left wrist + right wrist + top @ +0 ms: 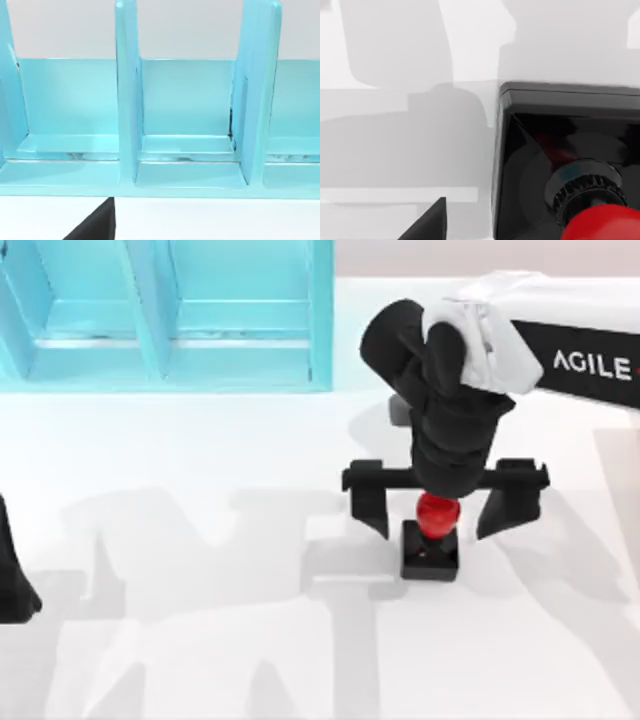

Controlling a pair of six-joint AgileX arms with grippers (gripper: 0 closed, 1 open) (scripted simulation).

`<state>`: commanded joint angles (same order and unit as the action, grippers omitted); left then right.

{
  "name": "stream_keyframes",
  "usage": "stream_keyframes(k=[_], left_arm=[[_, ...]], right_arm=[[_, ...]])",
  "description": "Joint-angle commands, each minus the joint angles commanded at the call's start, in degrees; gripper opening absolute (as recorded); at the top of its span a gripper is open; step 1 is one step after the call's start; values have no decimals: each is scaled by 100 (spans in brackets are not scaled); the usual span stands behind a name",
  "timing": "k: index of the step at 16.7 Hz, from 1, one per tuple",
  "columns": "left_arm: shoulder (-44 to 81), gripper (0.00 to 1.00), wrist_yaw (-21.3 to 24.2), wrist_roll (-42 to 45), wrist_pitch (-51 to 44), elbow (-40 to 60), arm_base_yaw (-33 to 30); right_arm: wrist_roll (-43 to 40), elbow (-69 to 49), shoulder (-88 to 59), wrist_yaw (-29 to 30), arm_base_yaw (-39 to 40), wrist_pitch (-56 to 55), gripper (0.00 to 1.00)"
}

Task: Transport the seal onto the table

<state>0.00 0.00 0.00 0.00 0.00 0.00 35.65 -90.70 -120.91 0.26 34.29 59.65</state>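
both fingers of the right gripper (430, 508) stand spread around the seal (431, 540), upright on the table (200, 460).

Light blue shelf unit (165, 315) at top view's upper left, along the far edge. Upright dividers (127, 95) split it into open compartments; compartment floors (185, 145) glossy, with faint reflections.

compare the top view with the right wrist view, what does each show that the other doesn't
Top view alone: the light blue shelf unit, the right end effector open astride the seal's red knob, and the left end effector parked at the table's left edge. Right wrist view alone: the ribbed collar under the knob. Both: the seal standing on the white table.
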Motion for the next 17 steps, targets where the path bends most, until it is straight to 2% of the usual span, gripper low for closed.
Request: stream_keyframes(k=[7,17], left_arm=[[0,100,0,0,0,0,0],[0,100,0,0,0,0,0]], right_arm=[[6,-198,-9,-1,-15,197,100],[-14,-2774,-88,-2,-17,2717,100]])
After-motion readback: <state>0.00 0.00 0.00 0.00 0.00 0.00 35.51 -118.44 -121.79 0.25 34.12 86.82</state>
